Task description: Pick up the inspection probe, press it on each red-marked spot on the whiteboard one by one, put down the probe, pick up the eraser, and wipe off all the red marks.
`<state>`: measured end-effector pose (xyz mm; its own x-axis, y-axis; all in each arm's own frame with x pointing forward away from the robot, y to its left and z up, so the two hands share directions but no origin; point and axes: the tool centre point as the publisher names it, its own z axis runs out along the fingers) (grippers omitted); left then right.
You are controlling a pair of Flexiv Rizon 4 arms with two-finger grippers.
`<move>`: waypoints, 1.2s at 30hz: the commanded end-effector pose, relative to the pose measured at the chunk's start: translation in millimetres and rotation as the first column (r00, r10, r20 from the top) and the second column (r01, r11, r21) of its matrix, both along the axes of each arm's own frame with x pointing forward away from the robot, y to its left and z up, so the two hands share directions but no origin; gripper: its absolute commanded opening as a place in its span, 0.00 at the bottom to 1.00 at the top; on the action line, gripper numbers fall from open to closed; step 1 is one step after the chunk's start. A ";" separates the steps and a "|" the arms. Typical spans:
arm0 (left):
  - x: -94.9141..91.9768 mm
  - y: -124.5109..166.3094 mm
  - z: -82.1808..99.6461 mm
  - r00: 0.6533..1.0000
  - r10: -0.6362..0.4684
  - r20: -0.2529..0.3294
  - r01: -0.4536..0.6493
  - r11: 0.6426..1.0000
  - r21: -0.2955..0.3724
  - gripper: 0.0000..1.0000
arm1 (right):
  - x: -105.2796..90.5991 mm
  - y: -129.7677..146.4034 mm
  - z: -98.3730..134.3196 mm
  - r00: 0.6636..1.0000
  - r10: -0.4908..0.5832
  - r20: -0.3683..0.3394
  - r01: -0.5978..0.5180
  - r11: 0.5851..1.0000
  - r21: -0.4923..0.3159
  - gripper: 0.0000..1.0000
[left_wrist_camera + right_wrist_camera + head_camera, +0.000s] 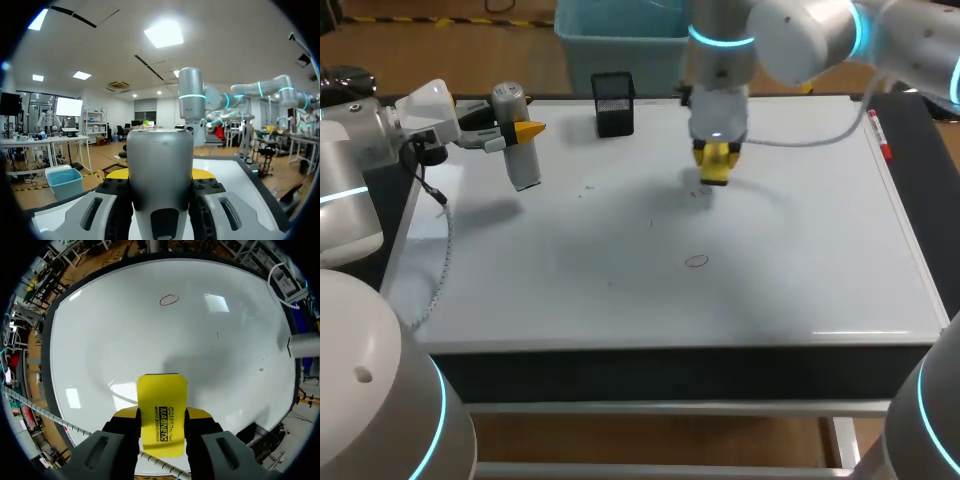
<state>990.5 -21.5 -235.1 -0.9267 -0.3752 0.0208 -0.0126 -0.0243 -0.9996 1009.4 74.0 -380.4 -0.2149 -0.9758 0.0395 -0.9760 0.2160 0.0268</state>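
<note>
The right gripper (717, 160) was clamped on the yellow magnetic eraser (161, 405), both fingers pressing its narrow sides, low at the whiteboard (790, 270) near its far middle (whether the pad actually touched the surface could not be told); two red rings (696, 261) remained, one right by the eraser, the other well apart from it, toward the near edge. A stroke held too high would probably pass over a ring; one pressed with the pad tilted might only smear it, or twist the eraser in so narrow a grip. The left gripper (520, 132) was closed on the grey inspection probe (523, 165), raised over the board's left end rather than set down; a slackened grip would likely drop it onto the board.
</note>
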 end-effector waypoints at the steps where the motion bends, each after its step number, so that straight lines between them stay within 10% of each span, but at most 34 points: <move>1: -0.3 -0.1 0.9 1.000 0.001 0.001 -0.001 1.000 0.000 0.00 | 5.1 -41.6 5.0 0.999 -0.034 0.001 0.034 0.999 0.008 0.00; 22: -0.3 -0.1 0.9 1.000 0.001 0.001 -0.001 1.000 0.000 0.00 | -14.4 -191.2 -11.6 0.957 -0.288 -0.018 0.288 0.957 -0.026 0.00; 36: -0.3 -0.1 0.9 1.000 0.001 0.001 -0.001 1.000 0.000 0.00 | -25.6 -210.4 -6.0 0.946 -0.323 -0.005 0.323 0.946 -0.014 0.00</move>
